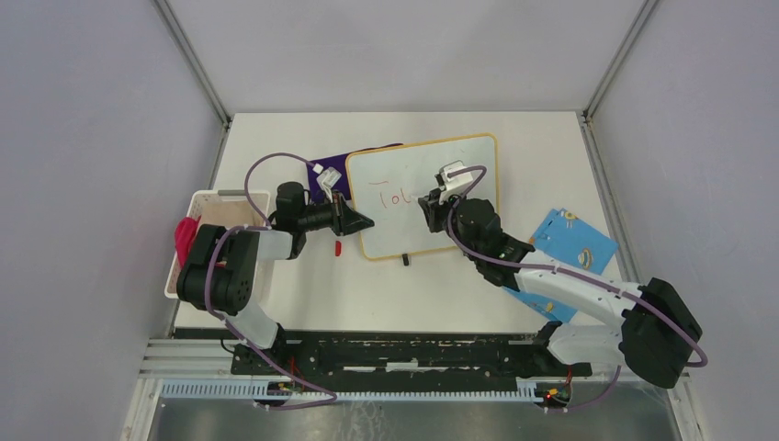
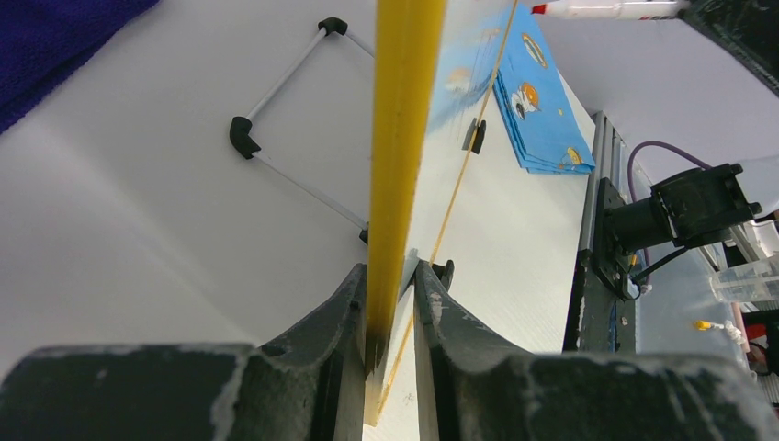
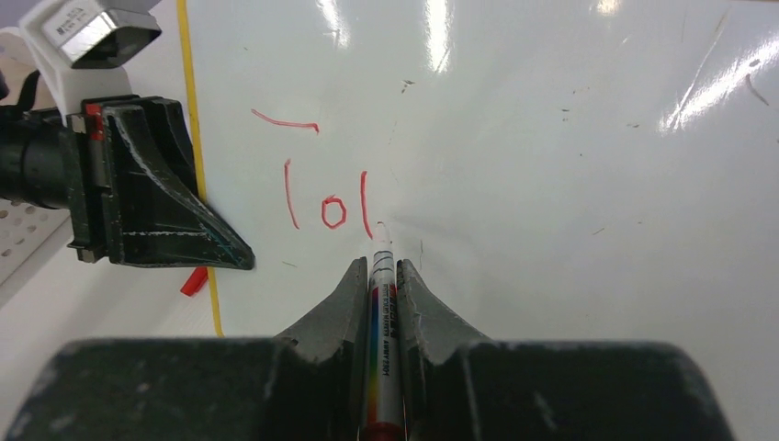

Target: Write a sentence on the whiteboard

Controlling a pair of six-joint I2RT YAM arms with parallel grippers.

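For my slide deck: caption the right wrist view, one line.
Right gripper holds a marker to the whiteboard beside red letters; left gripper clamps its yellow edge.

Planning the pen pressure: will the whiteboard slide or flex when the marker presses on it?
The whiteboard probably won't slide: the left gripper clamps its yellow edge. It looks thin and glossy, so it may flex and the marker tip could skid.

On the desk [image 1: 386, 299]: a white basket [image 1: 230, 194] at nine o'clock, a blue patterned cloth [image 1: 579, 239] at three, and a red cap [image 1: 337, 248] near centre.
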